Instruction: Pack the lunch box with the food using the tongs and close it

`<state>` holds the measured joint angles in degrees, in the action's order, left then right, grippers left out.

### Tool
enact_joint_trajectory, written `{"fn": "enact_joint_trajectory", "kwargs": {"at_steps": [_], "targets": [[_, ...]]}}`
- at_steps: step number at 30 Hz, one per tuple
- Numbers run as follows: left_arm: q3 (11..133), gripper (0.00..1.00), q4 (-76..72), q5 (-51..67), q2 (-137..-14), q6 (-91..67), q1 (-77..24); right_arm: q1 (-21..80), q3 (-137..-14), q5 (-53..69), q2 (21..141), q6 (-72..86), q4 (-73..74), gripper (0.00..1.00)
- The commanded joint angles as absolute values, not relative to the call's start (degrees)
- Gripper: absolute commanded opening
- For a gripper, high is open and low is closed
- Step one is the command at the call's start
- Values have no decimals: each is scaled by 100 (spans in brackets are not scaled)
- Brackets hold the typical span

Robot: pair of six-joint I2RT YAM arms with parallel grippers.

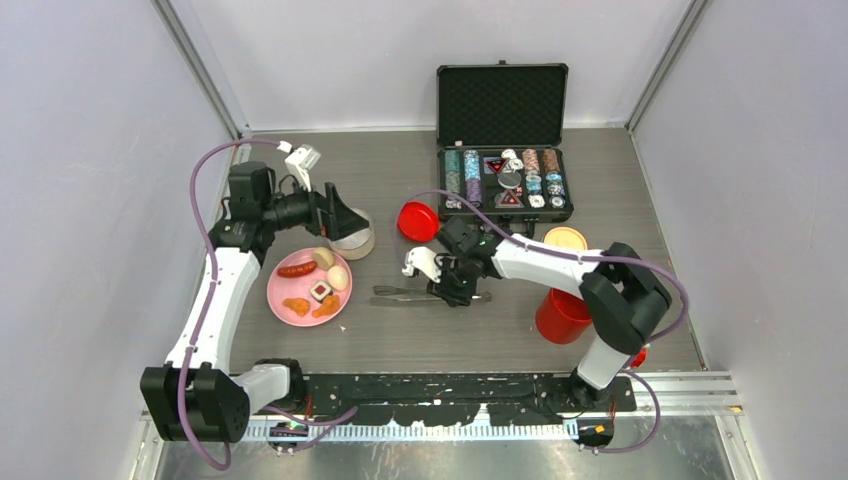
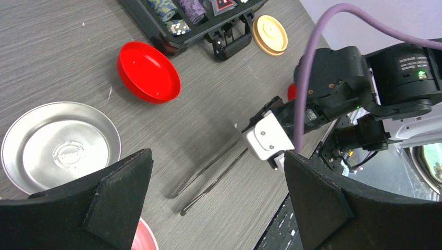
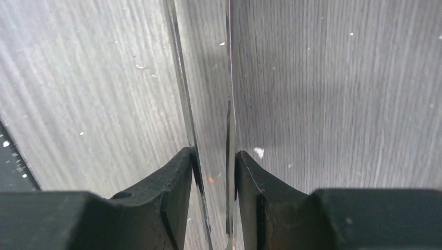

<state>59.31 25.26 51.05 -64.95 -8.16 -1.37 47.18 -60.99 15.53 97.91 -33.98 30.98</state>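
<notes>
The dark metal tongs lie flat on the table, right of the pink plate. My right gripper is down on their right end. In the right wrist view its fingers press the outsides of the two slim tong arms, and the right gripper is shut on them. The food sits on the plate: a red sausage, pale lumps, orange nuggets, a cube. My left gripper hovers open over the steel bowl, which is empty. The red canister stands at the right.
The red lid lies upturned behind the tongs, and the beige disc lid lies near the canister. An open black case of poker chips stands at the back. Grey walls close in both sides.
</notes>
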Motion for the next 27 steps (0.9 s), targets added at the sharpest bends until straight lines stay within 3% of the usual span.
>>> {"fn": "enact_joint_trajectory", "kwargs": {"at_steps": [1, 10, 16, 27], "targets": [[6261, 98, 2328, 5423, -6543, -1159, -97, 4683, -6110, 1714, 9068, -3207, 3388, 38], [6377, 95, 2316, 5579, -6705, -1400, -105, 3876, -6484, 2829, 9027, -2363, 3636, 30], [6279, 95, 2378, 5785, -6667, -983, -110, 3574, -6692, 3581, 8901, -1906, 3674, 30], [6998, 97, 4689, 5634, -6921, 2583, -756, 3591, -6923, 4470, 8413, -1357, 3562, 27]]}}
